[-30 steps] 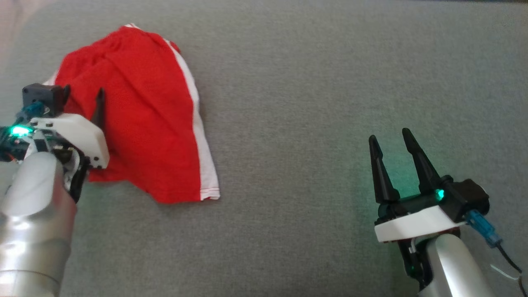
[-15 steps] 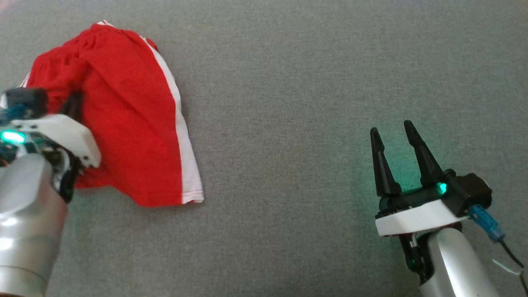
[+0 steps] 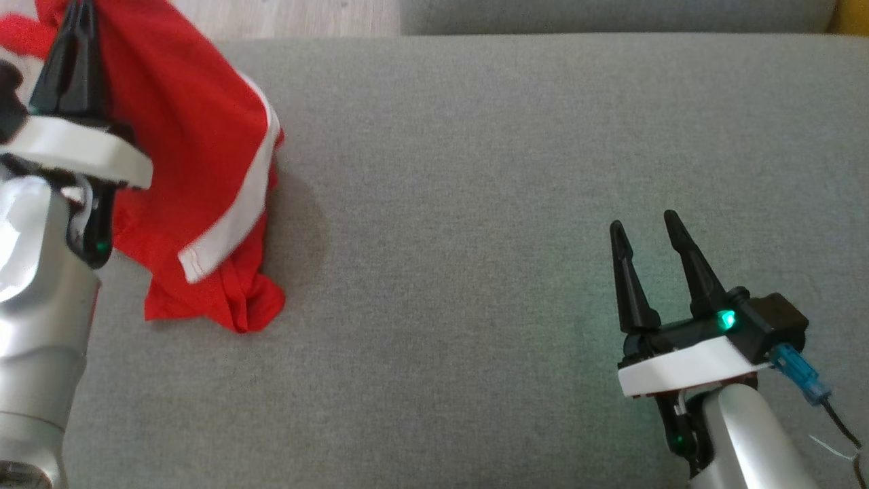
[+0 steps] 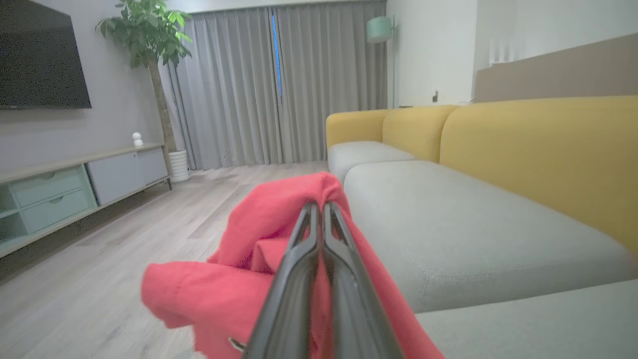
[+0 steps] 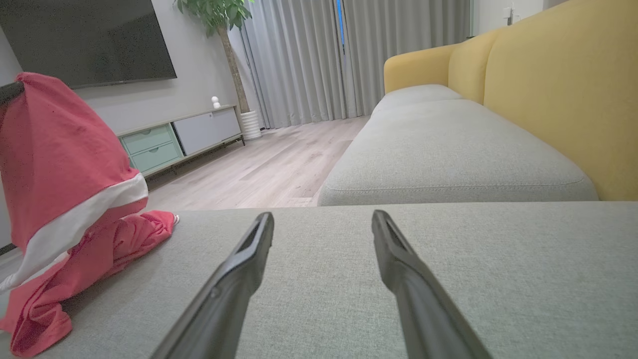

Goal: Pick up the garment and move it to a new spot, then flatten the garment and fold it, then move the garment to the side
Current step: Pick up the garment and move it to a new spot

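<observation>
The garment (image 3: pixel 197 136) is red with a white side stripe. It hangs from my left gripper (image 3: pixel 80 13) at the upper left of the head view, its lower end still bunched on the grey cushion (image 3: pixel 475 204). In the left wrist view my left gripper (image 4: pixel 319 207) is shut on a fold of the garment (image 4: pixel 259 239). My right gripper (image 3: pixel 645 227) rests low at the right, open and holding nothing. The right wrist view looks past my right gripper (image 5: pixel 323 215) to the garment (image 5: pixel 65 164) hanging at far left.
A second grey seat cushion (image 5: pixel 448 149) and yellow sofa backs (image 5: pixel 563 89) lie beyond. Wooden floor (image 5: pixel 269 169), a low cabinet (image 5: pixel 174 137), a potted plant (image 5: pixel 219 20) and curtains (image 5: pixel 309 60) stand further off.
My left gripper shut on the garment and lifted it, so the cloth now hangs with its bottom crumpled on the cushion. The head camera tilted up. The right gripper stayed put.
</observation>
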You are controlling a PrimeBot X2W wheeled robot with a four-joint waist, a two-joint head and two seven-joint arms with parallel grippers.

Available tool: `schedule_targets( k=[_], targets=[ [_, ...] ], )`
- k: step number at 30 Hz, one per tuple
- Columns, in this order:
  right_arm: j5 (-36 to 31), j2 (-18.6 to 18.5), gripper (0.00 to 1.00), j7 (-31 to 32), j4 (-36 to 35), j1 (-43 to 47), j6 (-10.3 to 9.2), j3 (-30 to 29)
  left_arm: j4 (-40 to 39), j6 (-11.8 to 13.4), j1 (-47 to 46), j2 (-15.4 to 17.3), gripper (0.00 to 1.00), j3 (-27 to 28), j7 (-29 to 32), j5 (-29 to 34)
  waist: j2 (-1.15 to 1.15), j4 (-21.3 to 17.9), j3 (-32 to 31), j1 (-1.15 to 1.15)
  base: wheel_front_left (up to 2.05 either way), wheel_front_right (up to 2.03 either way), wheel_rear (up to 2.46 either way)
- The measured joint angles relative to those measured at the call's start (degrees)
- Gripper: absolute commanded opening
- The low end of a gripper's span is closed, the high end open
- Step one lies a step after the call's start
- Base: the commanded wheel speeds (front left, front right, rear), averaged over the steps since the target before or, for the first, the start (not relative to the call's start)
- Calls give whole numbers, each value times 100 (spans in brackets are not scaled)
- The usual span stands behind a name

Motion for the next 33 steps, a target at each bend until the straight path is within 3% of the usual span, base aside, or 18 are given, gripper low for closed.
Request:
schedule_targets(
  k=[9, 18, 27, 28, 29, 30, 33],
  targets=[
    [196, 0, 100, 0, 29, 100, 0, 36, -1280, 90, 373, -96, 0, -238, 147, 15, 0, -161, -244, 0, 0, 0, 0],
    [276, 0, 100, 0, -80, 66, 0, 42, -2153, 240, 615, -769, 0, -877, 648, 15, 0, -723, -182, 0, 0, 0, 0],
    [486, 1, 100, -1, -349, -225, 0, 7, -2068, 280, 607, -1407, 0, -1376, 726, 114, 0, -1613, 138, 1, 0, 0, 0],
    [506, -1, 100, -1, -370, -233, 0, 1, -1985, 279, 594, -1432, 24, -1430, 724, 115, 0, -1706, 182, 1, 0, 0, 0],
    [521, -1, 100, -1, -392, -246, 0, -10, -1907, 266, 589, -1458, 85, -1480, 716, 115, 0, -1797, 226, 1, 0, 0, 0],
    [543, -1, 100, -1, -411, -255, 0, -3, -1826, 226, 587, -1477, 100, -1504, 694, 116, 0, -1884, 272, 1, 0, 0, 0],
    [550, -1, 100, -1, -453, -260, 0, -12, -1567, 223, 561, -1504, 100, -1549, 500, 129, 0, -2085, 405, 1, 0, 0, 0]
  ],
)
